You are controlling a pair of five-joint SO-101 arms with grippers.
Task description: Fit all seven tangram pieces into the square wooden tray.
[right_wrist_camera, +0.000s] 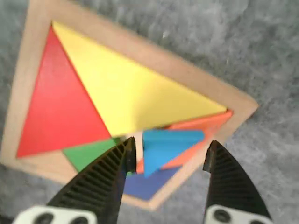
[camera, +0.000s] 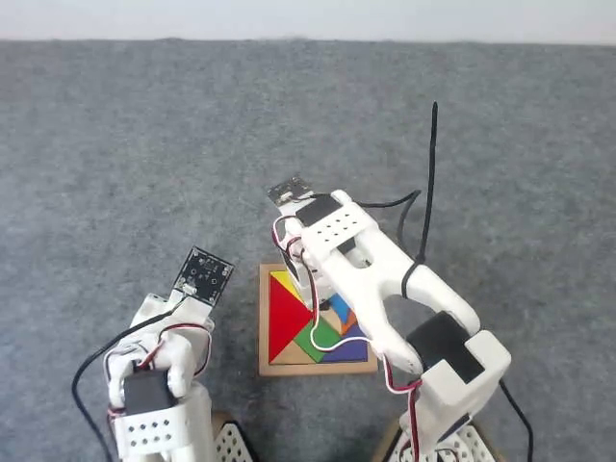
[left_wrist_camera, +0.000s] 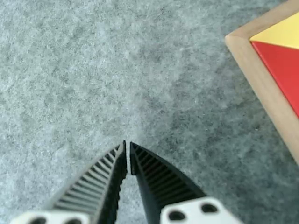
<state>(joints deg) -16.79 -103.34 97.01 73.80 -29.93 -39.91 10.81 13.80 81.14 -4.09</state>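
Square wooden tray (camera: pixel 266 332) sits on the grey mat (camera: pixel 144 144), front-centre between the two arm bases, partly under the right arm (camera: pixel 385 269). Pale wood, raised rim, flat painted pieces inside. Large red triangle (right_wrist_camera: pixel 58 107) runs along the tray's left rim in the high view, and the large yellow triangle (right_wrist_camera: pixel 131 93) along the far rim. They share one edge and both look flush. Green piece (right_wrist_camera: pixel 86 154) sits next to red, with a dark blue piece (right_wrist_camera: pixel 147 184) at the near rim. Orange piece (right_wrist_camera: pixel 205 123) is tucked against yellow near a corner. Light blue triangle (right_wrist_camera: pixel 163 149) overlaps the orange one, and I can't tell whether it's seated. A sliver of bare wood shows beside it. Right gripper (right_wrist_camera: pixel 170 142) is above that spot with its jaws partly open, straddling the light blue triangle. Neither finger touches it and nothing is held. Its fingers (right_wrist_camera: pixel 112 172) are black, tapered and ribbed on the inner faces, on white plastic mounts. Left gripper (left_wrist_camera: pixel 128 143) is over bare mat just beside a tray corner, the same ribbed black wedges. Its tips are closed to a hairline slit with nothing between them. The mat is short, fuzzy and felt-like. Left arm (camera: pixel 159 385) is at lower left in the high view, near the tray's left rim.
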